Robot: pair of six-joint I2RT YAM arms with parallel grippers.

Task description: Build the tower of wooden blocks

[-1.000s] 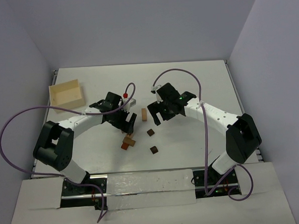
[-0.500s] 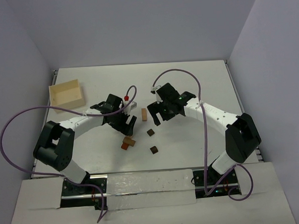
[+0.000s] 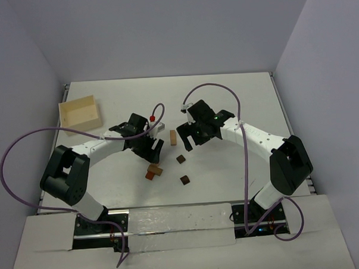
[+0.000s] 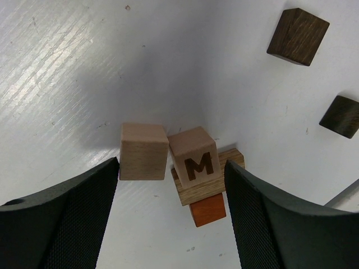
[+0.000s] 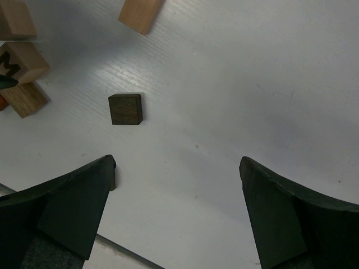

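Note:
A short stack (image 3: 153, 170) stands at mid-table. In the left wrist view it is a cube marked M (image 4: 193, 157) on a tan block (image 4: 208, 182) on an orange block (image 4: 208, 209). A plain light cube (image 4: 144, 151) touches the M cube's left side; I cannot tell what it rests on. My left gripper (image 3: 151, 150) is open just behind the stack, which shows between its open fingers (image 4: 171, 168). My right gripper (image 3: 184, 141) is open and empty (image 5: 178, 163). A longer tan piece (image 3: 173, 138) and two dark cubes (image 3: 180, 159) (image 3: 185, 180) lie loose nearby.
A pale wooden box (image 3: 80, 114) sits at the far left of the white table. Purple cables loop over both arms. The nearer dark cube (image 5: 125, 109) lies ahead of my right fingers, and the tan piece (image 5: 140, 14) is beyond it.
My left gripper has moved a little, mostly level. The right arm has hardly moved.

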